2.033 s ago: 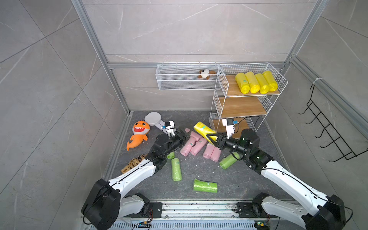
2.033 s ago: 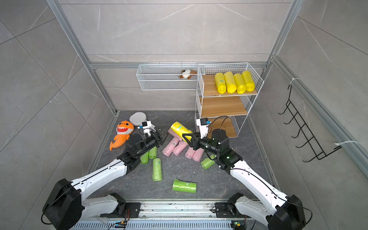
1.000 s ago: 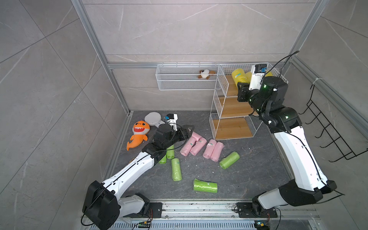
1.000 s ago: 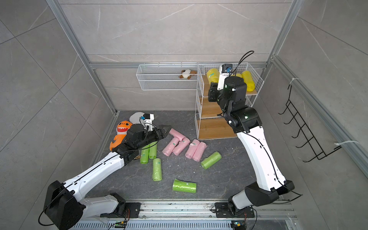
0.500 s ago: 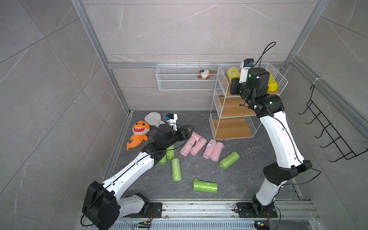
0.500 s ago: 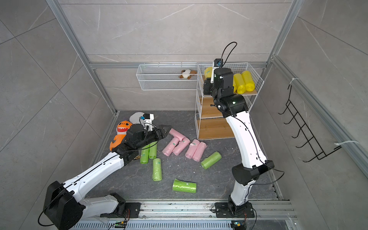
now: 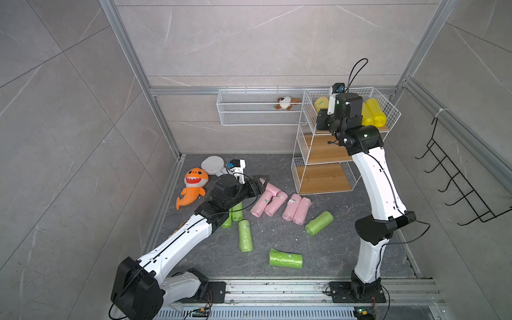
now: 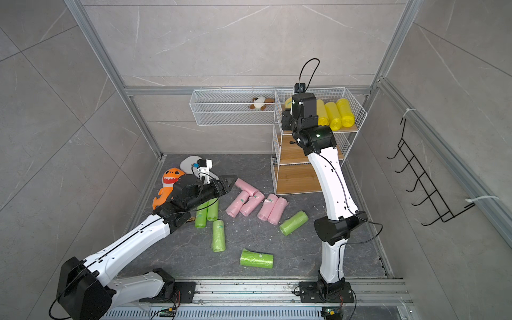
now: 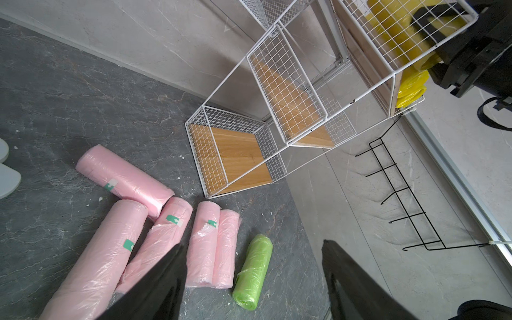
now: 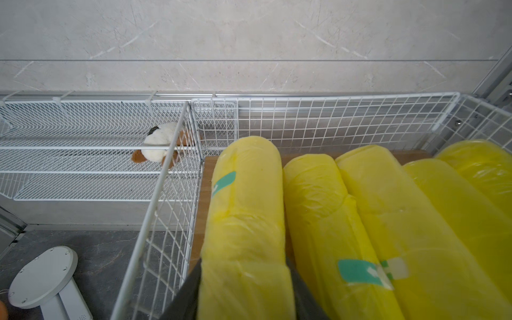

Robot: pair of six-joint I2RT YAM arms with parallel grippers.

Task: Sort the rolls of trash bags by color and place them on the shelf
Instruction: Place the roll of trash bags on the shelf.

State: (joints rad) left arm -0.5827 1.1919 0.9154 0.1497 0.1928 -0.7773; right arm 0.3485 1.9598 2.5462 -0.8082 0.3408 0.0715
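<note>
So: right gripper [image 10: 243, 266] is up at the top tier of the shelf [image 7: 301, 138], at the back, right of centre. Its fingers [image 10: 185, 293] sit against both sides of the near end of a yellow roll [image 10: 246, 199], pinching it as far as the wrist view shows. The pads are mostly cut off by the frame edge, so grip firmness is unclear. That roll lies on the top board, leftmost in the row. It touches the first of four more yellow rolls [image 10: 388, 221], packed side by side to its right.

Left gripper [image 7: 260, 184] hangs well above the floor, jaws spread wide, holding nothing, over the far-left end of the pink rolls [image 7: 273, 203]. All five pinks lie in a loose cluster mid-floor, near-left of the shelf foot.

Green rolls [image 7: 245, 235] are scattered on the floor. Two lie partly under the left arm, one just nearer, one right of the pinks, one closest to the base rail.

Orange shark plush [image 7: 194, 185] lies by the left wall. Small plush [image 7: 286, 103] sits in the wire basket [image 7: 249, 110] left of the shelf top.
</note>
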